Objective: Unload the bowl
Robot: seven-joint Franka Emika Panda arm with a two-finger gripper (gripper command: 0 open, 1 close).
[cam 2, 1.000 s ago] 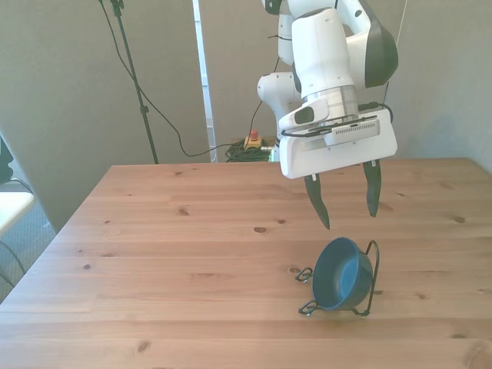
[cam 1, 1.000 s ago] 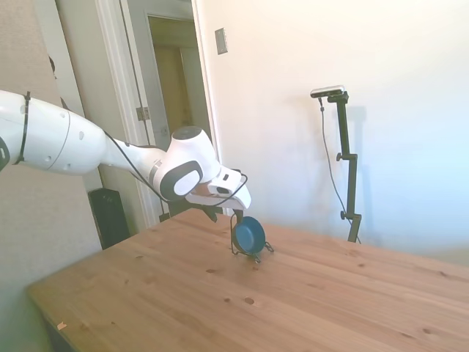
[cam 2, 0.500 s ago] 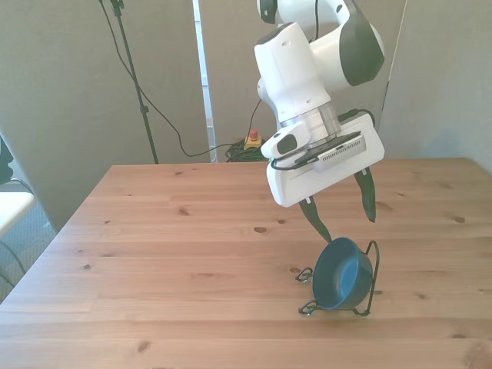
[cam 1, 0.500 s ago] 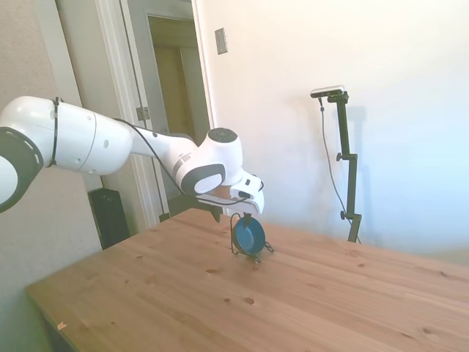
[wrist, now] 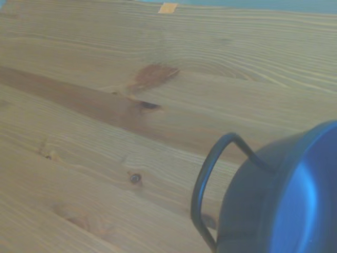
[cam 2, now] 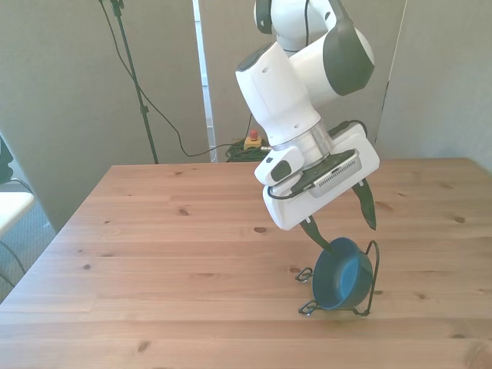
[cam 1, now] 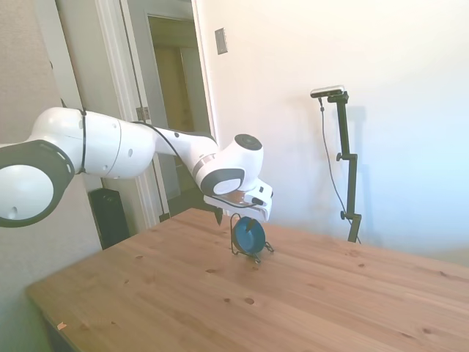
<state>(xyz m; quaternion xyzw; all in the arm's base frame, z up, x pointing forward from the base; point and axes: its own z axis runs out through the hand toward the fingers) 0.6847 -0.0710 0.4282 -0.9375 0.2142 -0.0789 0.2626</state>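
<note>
Your gripper (cam 2: pixel 344 225) now lower and tilted versus a second ago, fingers spread, one fingertip (cam 2: pixel 323 242) at bowl's rim; nothing grasped. Bowl (cam 2: pixel 341 274) on edge in wire rack (cam 2: pixel 371 280), lower right of front view, on table (cam 2: pixel 169 254). You're closing in; grasp looks next. Count: one bowl, one rack, one gripper.

No readable text, label, brand or number anywhere.

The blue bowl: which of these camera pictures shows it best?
The front view: the bowl shows whole, standing on edge in the wire rack, its hollow facing the camera. The side view shows it small and distant; the wrist view catches only part of it, close and blurred.
</note>
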